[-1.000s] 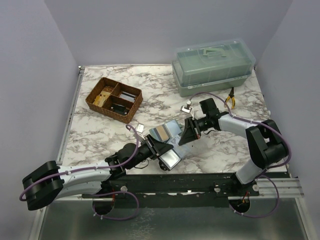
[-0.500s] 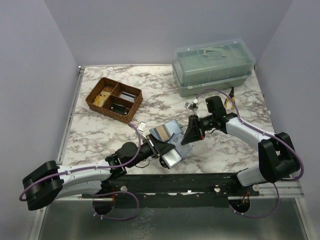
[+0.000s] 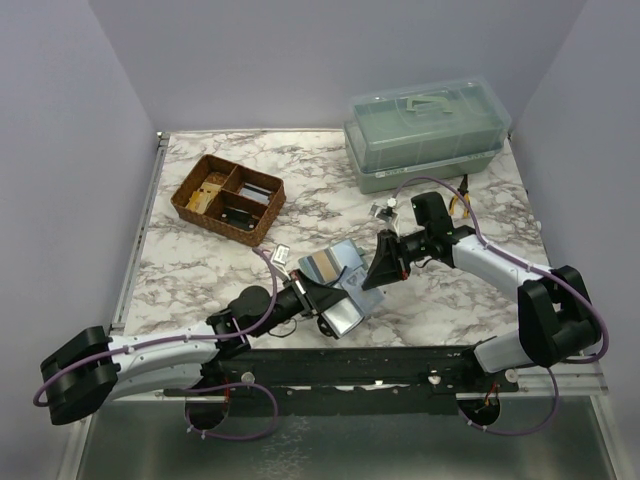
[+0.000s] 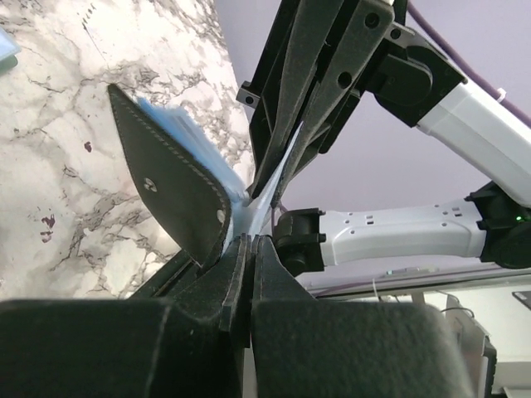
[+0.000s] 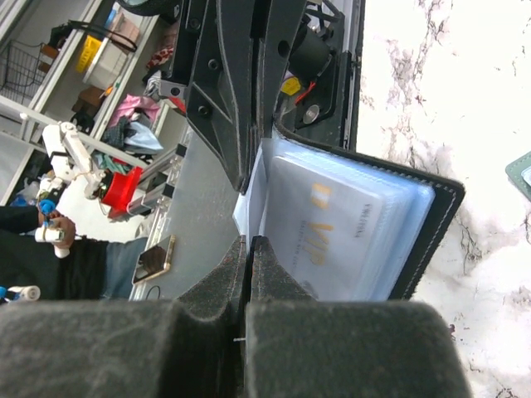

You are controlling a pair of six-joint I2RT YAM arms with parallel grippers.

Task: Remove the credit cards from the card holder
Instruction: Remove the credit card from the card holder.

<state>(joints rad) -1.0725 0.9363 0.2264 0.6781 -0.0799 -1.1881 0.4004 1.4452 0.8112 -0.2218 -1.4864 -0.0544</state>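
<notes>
You see the whole table (image 3: pixel 200 270) from above and behind; your two wrist cameras sit very close, facing each other across the card holder (image 3: pixel 345 275).

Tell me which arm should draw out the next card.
Right, probably. The right tool is shut on a pale leaf at the open edge of the credit cards, which sit in the card holder. The left tool grips seemingly the same leaf opposite and can brace.

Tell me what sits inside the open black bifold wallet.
Inside the black bifold wallet: pale blue-grey cards, the top one printed VIP. How many lie beneath is covered.
</notes>
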